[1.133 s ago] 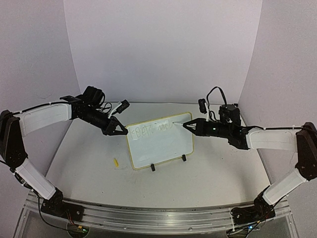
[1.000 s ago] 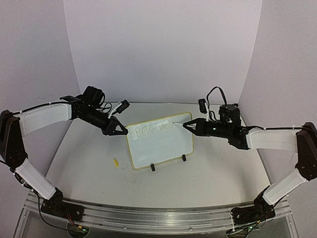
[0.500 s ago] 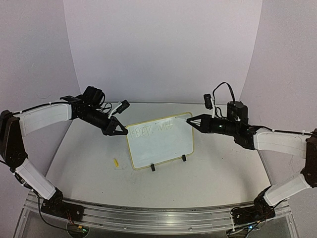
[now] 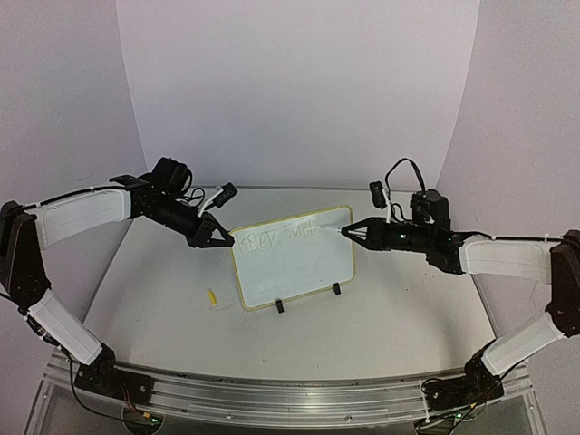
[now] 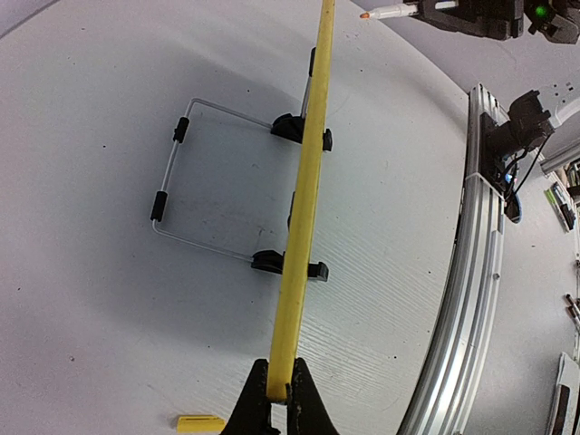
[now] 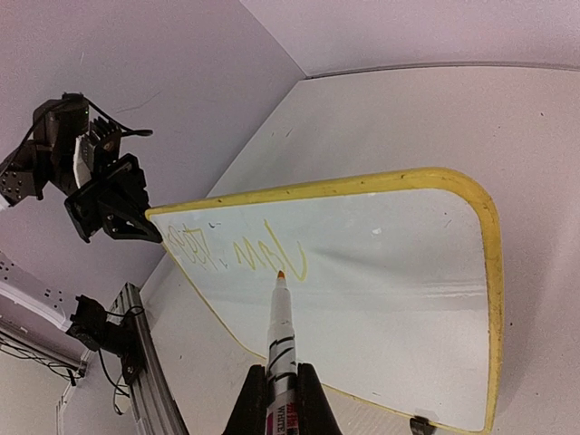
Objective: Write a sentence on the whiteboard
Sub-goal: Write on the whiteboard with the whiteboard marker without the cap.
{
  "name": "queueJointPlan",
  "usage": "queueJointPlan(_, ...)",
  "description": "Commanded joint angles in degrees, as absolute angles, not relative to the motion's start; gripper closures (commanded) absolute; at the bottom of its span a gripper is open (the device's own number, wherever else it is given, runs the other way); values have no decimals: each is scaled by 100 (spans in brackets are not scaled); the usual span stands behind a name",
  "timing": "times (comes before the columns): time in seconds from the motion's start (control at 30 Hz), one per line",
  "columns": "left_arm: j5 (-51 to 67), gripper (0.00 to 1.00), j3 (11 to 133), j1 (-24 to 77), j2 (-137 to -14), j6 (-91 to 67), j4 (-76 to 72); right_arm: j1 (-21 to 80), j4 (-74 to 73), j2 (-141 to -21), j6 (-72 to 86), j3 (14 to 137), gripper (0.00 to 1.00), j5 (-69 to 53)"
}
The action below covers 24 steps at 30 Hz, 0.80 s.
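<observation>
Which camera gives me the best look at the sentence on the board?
Right wrist: the sentence appears close up, its yellow-green strokes distinct. Top external shows only a faint, small scrawl; left wrist sees the whiteboard edge-on, so no writing.

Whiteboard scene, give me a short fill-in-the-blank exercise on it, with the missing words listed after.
1. The left arm's jaws are shut on the whiteboard's ____ rim.
2. The right arm's jaws are shut on a ____ pointing at the board.
3. The board stands on ____ black clip feet.
4. The sentence runs along the board's ____ edge.
Missing words: yellow; marker; two; top.
</observation>
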<state>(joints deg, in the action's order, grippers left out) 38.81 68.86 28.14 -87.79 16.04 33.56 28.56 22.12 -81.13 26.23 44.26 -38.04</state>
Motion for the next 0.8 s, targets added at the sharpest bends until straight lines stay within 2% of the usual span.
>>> queueJointPlan(0.0, 3471, 100, 6943, 2839, -8803, 1745, 3366, 2835, 2294, -8254, 2491, 4713, 100, -3796)
queueJointPlan(0.5, 3471, 100, 6952, 2839, -8815, 1753, 3366, 2831, 2285, -8564, 2520, 4939, 100, -3427)
queueJointPlan(0.77, 3480, 100, 6953, 2839, -8816, 1758, 3371, 2833, 2241, -8489, 2560, 4643, 100, -3180)
